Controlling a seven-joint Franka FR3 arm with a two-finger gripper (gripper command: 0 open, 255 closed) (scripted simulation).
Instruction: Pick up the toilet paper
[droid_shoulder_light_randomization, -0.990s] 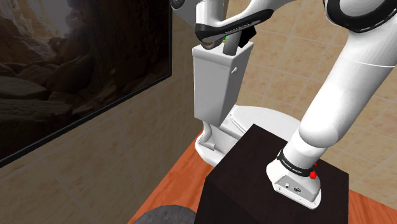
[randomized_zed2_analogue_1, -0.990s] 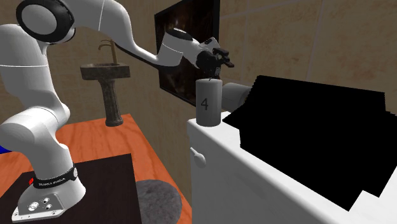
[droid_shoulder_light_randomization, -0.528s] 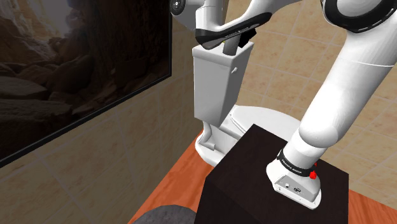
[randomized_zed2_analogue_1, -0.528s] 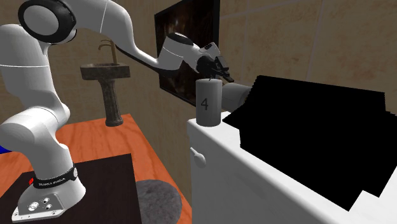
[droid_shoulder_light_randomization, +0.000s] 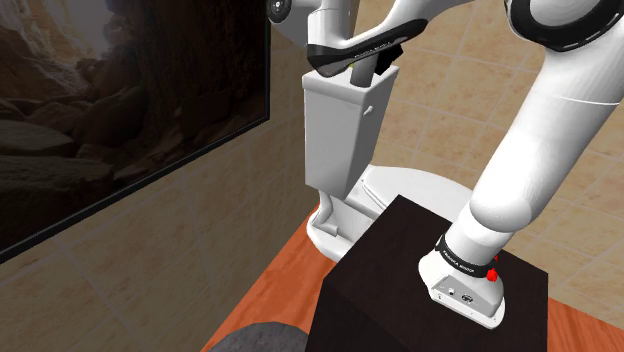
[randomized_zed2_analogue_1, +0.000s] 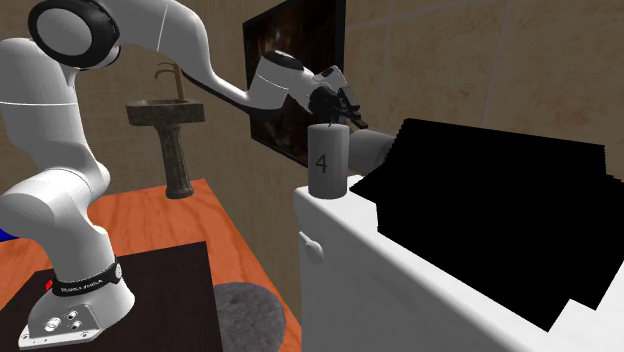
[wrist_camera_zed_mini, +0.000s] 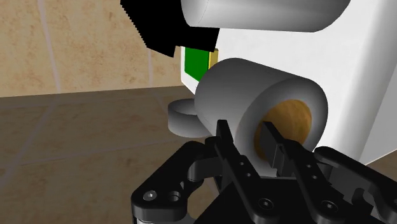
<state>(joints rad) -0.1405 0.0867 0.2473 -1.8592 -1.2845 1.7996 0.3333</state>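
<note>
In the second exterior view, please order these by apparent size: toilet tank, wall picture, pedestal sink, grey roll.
toilet tank: largest, also nearest the camera
wall picture
pedestal sink
grey roll: smallest, well under the sink

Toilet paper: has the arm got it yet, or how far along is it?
Done: the approach; the gripper is at the roll, its fingers straddling the roll's wall, one in the core. In hand: the grasp; they look closed on it. Left: the lift; the roll stands upright on the tank, not raised.
</note>
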